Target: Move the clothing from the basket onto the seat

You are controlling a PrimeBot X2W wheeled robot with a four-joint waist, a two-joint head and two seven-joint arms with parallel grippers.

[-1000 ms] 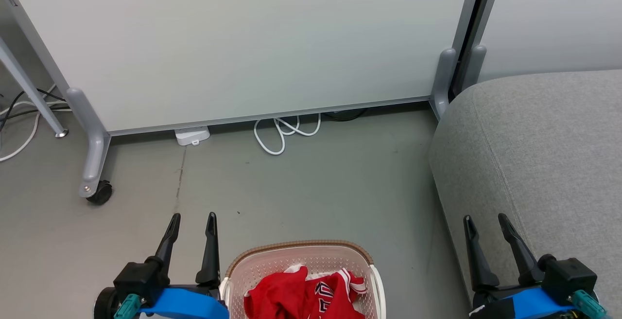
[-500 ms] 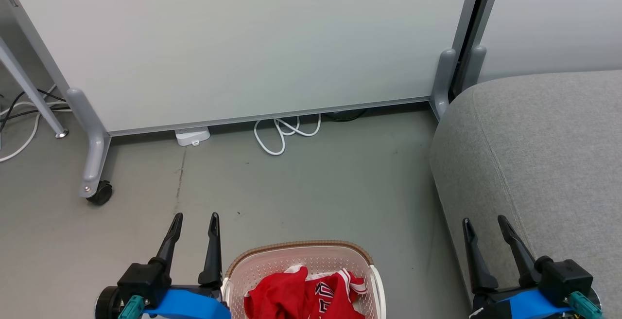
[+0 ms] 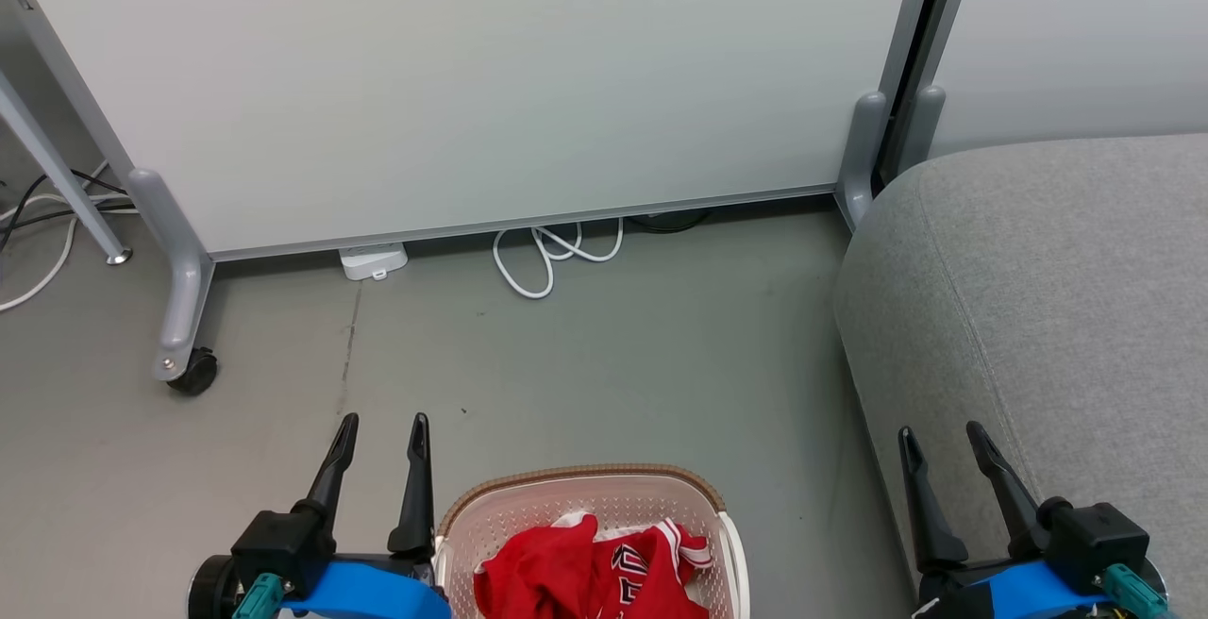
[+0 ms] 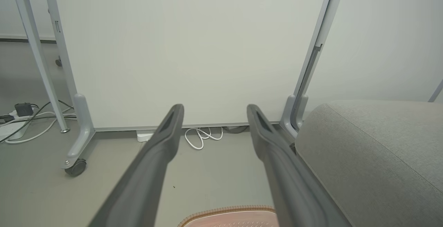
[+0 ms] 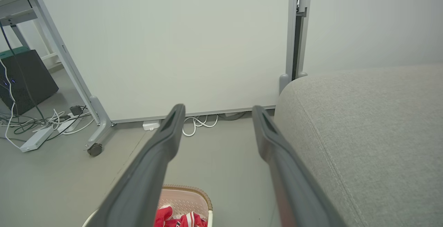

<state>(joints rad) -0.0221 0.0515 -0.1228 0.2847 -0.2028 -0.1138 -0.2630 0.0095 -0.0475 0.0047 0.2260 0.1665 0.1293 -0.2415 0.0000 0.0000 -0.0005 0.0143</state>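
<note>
Bright red clothing (image 3: 590, 577) with white trim lies crumpled in the cream basket (image 3: 514, 506) with a brown rim, at the bottom middle of the head view. The right wrist view catches the clothing (image 5: 176, 218) and basket (image 5: 193, 199) low down, and the basket rim (image 4: 228, 211) shows in the left wrist view. The grey seat (image 3: 1048, 298) fills the right side. My left gripper (image 3: 382, 426) stands open just left of the basket, with nothing between its fingers. My right gripper (image 3: 941, 435) is open in front of the seat's near corner, also holding nothing.
A white partition panel (image 3: 472, 81) on grey wheeled feet (image 3: 179, 317) stands behind the bare grey floor. A coiled white cable (image 3: 552, 256) and a white power block (image 3: 375, 262) lie at its base. More cables (image 5: 41, 125) and a dark box (image 5: 24, 78) sit far left.
The left gripper has barely moved. The right gripper has barely moved. The clothing and basket lie as before.
</note>
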